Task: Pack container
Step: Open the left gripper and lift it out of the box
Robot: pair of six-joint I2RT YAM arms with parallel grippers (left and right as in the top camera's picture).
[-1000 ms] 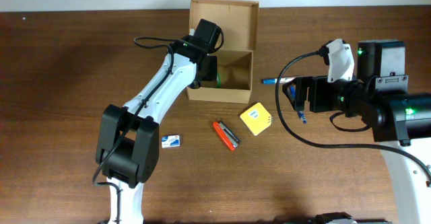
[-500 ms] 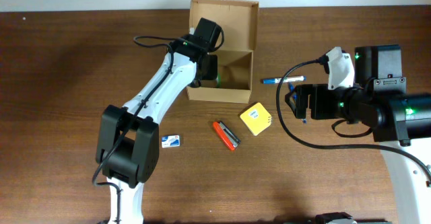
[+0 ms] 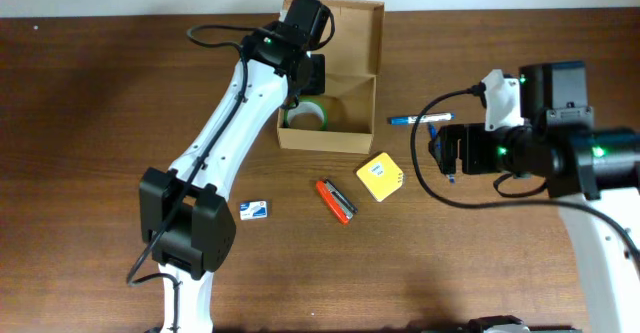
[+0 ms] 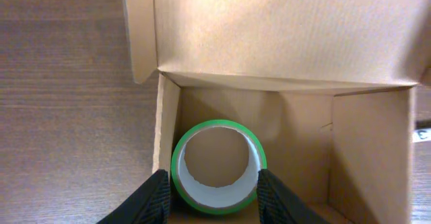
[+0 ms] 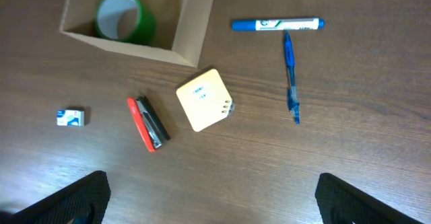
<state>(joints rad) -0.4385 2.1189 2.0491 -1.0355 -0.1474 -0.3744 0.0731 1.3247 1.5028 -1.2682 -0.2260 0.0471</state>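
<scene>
The container [image 3: 360, 43] is a tan cardboard box with its flap lid open, at the back middle of the table. A green tape roll [image 3: 305, 117] lies flat in its left half. My left gripper [image 3: 312, 71] hovers above the box, open and empty. In the left wrist view my fingers [image 4: 210, 183] flank the roll [image 4: 215, 196] from above, higher than the container's walls [image 4: 367, 150]. My right gripper [image 3: 440, 153] is open and empty, high over the table right of the box. Its wrist view [image 5: 212, 197] shows the container [image 5: 192, 29] and roll [image 5: 118, 15] at top left.
In front of the box lie a yellow notepad [image 3: 380, 177] [image 5: 204, 107], a red and black tool [image 3: 336, 200] [image 5: 148, 123] and a small blue-white packet [image 3: 254, 209] [image 5: 70, 117]. A blue marker [image 3: 410, 119] [image 5: 277, 25] and a blue pen [image 5: 290, 76] lie to its right.
My left gripper has risen and drawn back out of the box, leaving the green tape roll lying inside. The right arm has shifted slightly.
</scene>
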